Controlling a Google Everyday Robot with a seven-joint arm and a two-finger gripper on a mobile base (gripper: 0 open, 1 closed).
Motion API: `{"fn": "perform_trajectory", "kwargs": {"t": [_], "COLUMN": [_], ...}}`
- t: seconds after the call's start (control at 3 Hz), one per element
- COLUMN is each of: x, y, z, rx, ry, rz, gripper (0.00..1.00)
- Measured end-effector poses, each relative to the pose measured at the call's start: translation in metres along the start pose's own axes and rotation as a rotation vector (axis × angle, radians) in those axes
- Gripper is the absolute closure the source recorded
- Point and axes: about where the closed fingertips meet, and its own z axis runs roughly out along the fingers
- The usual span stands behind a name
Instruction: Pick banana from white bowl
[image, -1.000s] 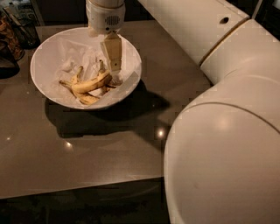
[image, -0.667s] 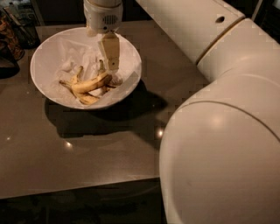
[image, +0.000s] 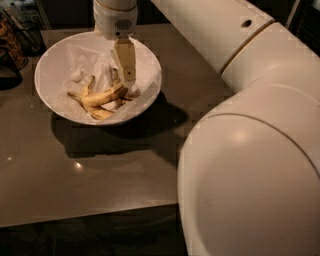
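The white bowl (image: 55, 60) sits at the back left of the brown table, lined with crumpled white paper. The banana (image: 102, 96), thick, curved and yellow with brown blotches, lies in the bowl's right half, with thinner banana pieces (image: 100, 114) beside it. My gripper (image: 124, 79) hangs down from the white wrist into the bowl. Its tip is just above the banana's right end, touching or nearly so. The banana rests on the paper.
My large white arm (image: 250, 165) fills the right side of the view and overhangs the table's front right. Dark cluttered objects (image: 12, 40) stand at the far left edge beside the bowl. The table's front edge (image: 85, 215) runs across the bottom.
The arm's big lower segment has shifted a little to the left. The gripper stays over the banana's right end in the bowl, lowered only slightly. The banana has not moved.
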Motion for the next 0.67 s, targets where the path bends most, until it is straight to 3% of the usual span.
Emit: {"fn": "perform_trajectory", "kwargs": {"t": [0.33, 0.67], "x": [-0.0066, -0.0135], "y": [-0.0008, -0.0005], "z": [0.0082, 0.0157], "rx": [-0.021, -0.041], "ry": [-0.026, -0.059], "rz": [-0.004, -0.005], "gripper": [0.00, 0.19]}}
